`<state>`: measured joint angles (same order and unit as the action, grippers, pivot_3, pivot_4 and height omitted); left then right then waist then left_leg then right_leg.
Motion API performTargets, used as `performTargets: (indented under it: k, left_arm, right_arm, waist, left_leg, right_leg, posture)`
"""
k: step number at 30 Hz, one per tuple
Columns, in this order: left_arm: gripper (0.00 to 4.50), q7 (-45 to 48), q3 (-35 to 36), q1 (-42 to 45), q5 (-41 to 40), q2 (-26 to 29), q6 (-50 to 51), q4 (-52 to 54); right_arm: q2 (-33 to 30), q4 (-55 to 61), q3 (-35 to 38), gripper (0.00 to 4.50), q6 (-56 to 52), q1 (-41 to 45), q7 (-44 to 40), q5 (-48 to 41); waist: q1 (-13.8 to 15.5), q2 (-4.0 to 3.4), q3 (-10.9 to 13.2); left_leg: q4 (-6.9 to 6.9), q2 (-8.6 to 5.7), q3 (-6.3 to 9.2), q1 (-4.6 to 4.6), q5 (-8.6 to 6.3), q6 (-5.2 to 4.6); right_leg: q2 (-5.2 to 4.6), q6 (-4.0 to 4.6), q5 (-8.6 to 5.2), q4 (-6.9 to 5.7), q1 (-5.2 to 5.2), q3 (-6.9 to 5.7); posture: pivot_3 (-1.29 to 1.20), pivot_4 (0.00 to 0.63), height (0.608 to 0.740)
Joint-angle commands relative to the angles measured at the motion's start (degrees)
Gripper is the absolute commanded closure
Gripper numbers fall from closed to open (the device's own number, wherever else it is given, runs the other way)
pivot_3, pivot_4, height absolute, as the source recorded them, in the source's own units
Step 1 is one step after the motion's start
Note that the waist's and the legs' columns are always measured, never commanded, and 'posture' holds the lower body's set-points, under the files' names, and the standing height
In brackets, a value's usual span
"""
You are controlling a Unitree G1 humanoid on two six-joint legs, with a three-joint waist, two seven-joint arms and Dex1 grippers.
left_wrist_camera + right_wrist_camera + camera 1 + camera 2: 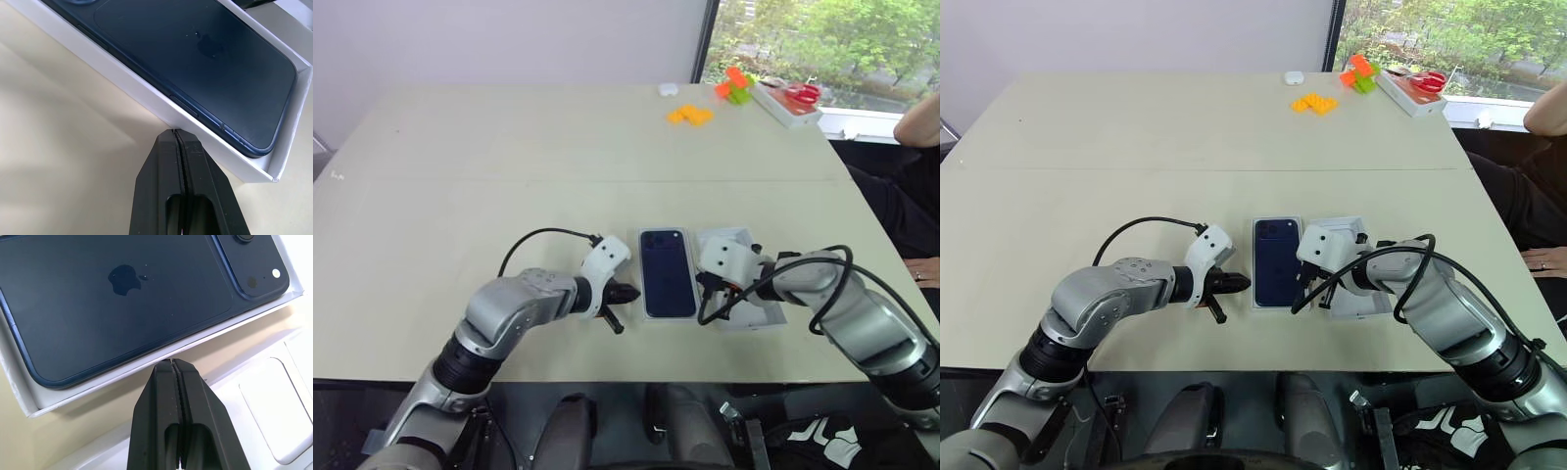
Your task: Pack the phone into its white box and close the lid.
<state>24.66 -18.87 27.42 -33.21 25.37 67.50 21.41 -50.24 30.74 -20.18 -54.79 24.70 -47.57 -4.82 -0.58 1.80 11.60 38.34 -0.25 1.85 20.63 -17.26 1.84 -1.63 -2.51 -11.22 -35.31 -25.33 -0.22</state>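
The dark navy phone (667,272) lies back up inside the white box (142,93), its camera cluster (252,259) at the far end. My left gripper (634,293) is shut, and its tips (175,131) touch or nearly touch the box's left wall near the front corner. From the other side, my right gripper (171,361) is shut with nothing in it, and its tip is close to the box's right wall. Under the right gripper lies a white rimmed tray (756,313), apparently the lid, open side up. A white insert (274,401) with a rounded hollow lies in it.
Far back on the table are orange blocks (690,115), orange and green blocks (736,86), a small white object (669,89) and a white tray with red scissors (790,101). A person's arm and hand (920,122) show at the right edge. The table's front edge is nearer me than both grippers.
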Motion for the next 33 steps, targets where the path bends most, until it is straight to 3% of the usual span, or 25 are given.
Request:
performTargets:
  k: [1,7,11,13,17,23,27,33]
  left_arm:
    - [4.46,1.3,0.9,0.4,-0.9,-1.2,0.2,1.9]
    - [4.46,3.4,5.5,-1.6,-1.9,2.7,1.1,4.5]
    - [4.46,5.9,9.2,-4.2,-2.1,6.5,-2.1,7.4]
    - [4.50,7.6,10.1,-5.6,-1.4,8.4,-5.3,8.5]
    - [4.50,12.8,10.2,-8.6,0.6,12.6,-13.9,10.7]
    - [4.50,19.4,9.5,-12.5,3.5,16.3,-25.0,12.2]
    - [4.50,23.8,9.4,-15.6,5.0,18.3,-31.7,13.5]
    - [4.50,24.2,9.2,-16.4,5.8,17.5,-33.4,13.0]
  right_arm:
    - [0.1,3.8,0.9,4.50,0.8,0.5,-1.2,-1.6]
    - [-2.8,5.8,6.1,4.50,0.3,1.5,-3.3,-3.5]
    - [-1.4,6.4,12.6,4.50,-5.1,2.8,-3.9,-9.4]
    - [-0.3,6.7,14.6,3.94,-9.7,2.9,-3.4,-12.3]
    - [0.2,7.5,15.1,2.12,-20.7,4.0,-0.1,-15.0]
    - [3.8,6.4,15.3,2.12,-36.0,6.6,5.4,-18.0]
    - [4.8,5.6,16.0,2.12,-37.7,5.4,8.6,-20.0]
    - [6.4,4.9,16.3,2.12,-37.7,3.9,13.9,-23.5]
  waist:
    - [-0.1,0.00,0.0]
    - [-0.3,0.00,0.0]
    - [-0.2,0.00,0.0]
    - [-0.1,0.00,0.0]
    - [-0.1,-0.01,0.0]
    - [-0.1,-0.01,0.0]
    - [-0.1,-0.02,0.0]
    - [-0.2,-0.01,0.0]
  left_leg:
    - [0.00,0.00,0.00,-0.04,0.00,0.00]
    - [-0.07,0.03,-0.02,-0.09,0.00,0.00]
    - [-0.09,0.06,-0.01,-0.15,-0.01,-0.01]
    - [-0.09,0.07,0.00,-0.16,-0.01,-0.01]
    - [-0.10,0.08,-0.03,-0.13,-0.01,-0.01]
    - [-0.09,0.07,-0.08,-0.13,-0.01,-0.02]
    - [-0.12,0.09,-0.08,-0.12,-0.02,-0.03]
    - [-0.11,0.09,-0.09,-0.11,-0.02,-0.04]
  right_leg:
    - [0.00,0.00,0.00,0.00,0.03,0.00]
    - [0.05,-0.02,0.01,0.00,0.03,0.02]
    - [0.09,-0.01,0.01,-0.02,0.04,0.02]
    - [0.09,0.08,-0.05,-0.03,0.05,0.01]
    - [0.04,0.17,-0.09,-0.01,0.04,0.03]
    - [0.01,0.19,-0.09,0.02,0.04,0.06]
    - [0.05,0.19,-0.10,0.03,0.01,0.05]
    - [0.06,0.16,-0.11,0.05,0.02,0.05]
  posture:
    - [0.00,0.150,0.740]
    - [0.00,0.150,0.740]
    - [0.00,0.150,0.740]
    - [0.00,0.150,0.740]
    - [0.00,0.150,0.740]
    - [0.00,0.150,0.740]
    - [0.00,0.150,0.740]
    - [0.00,0.150,0.740]
